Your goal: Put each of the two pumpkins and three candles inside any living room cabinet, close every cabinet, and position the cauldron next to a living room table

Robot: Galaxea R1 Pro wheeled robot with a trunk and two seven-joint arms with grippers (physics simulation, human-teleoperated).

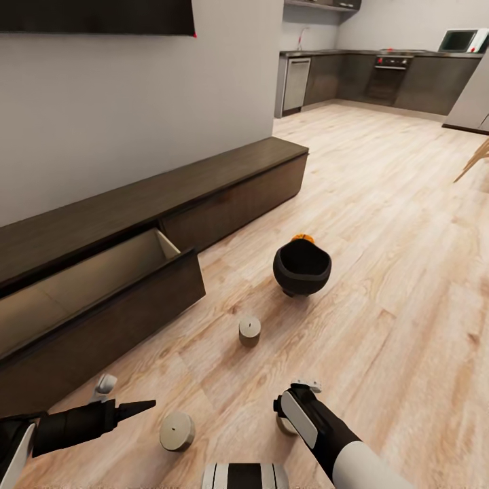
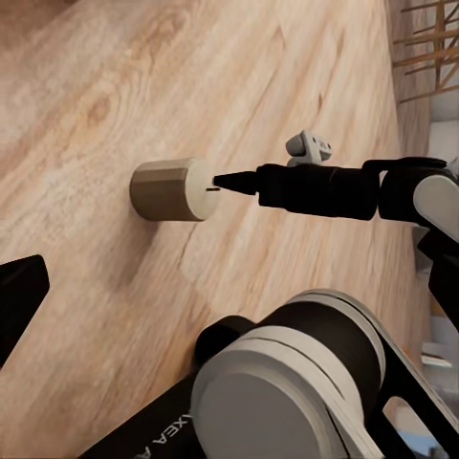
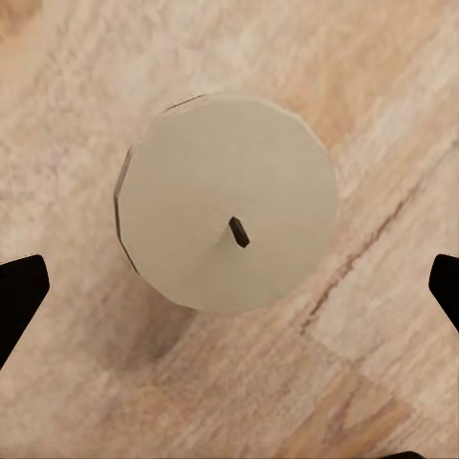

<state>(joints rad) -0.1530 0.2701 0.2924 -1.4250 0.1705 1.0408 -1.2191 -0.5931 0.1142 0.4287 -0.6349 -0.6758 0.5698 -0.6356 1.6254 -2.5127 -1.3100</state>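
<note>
Three beige candles stand on the wood floor. One candle (image 1: 249, 329) is mid-floor and another candle (image 1: 176, 430) is near my base. The last candle (image 1: 286, 426) (image 3: 229, 206) (image 2: 172, 189) lies straight beneath my right gripper (image 1: 293, 407) (image 3: 229, 287) (image 2: 222, 180), which points down at it, open, with a fingertip on either side and clear of it. My left gripper (image 1: 139, 407) (image 2: 229, 296) hovers low beside the near candle, open and empty. The black cauldron (image 1: 302, 268) stands farther out, an orange pumpkin (image 1: 303, 238) peeking out behind it. The dark cabinet (image 1: 224, 180) runs along the wall, one drawer (image 1: 102, 299) pulled open.
The open drawer juts into the floor on my left. A kitchen with grey cupboards (image 1: 380, 75) lies beyond the wall's end. Pale wooden legs (image 1: 475, 159) (image 2: 426, 48) show at the right edge. My base (image 1: 244, 475) (image 2: 287, 382) is close to the near candles.
</note>
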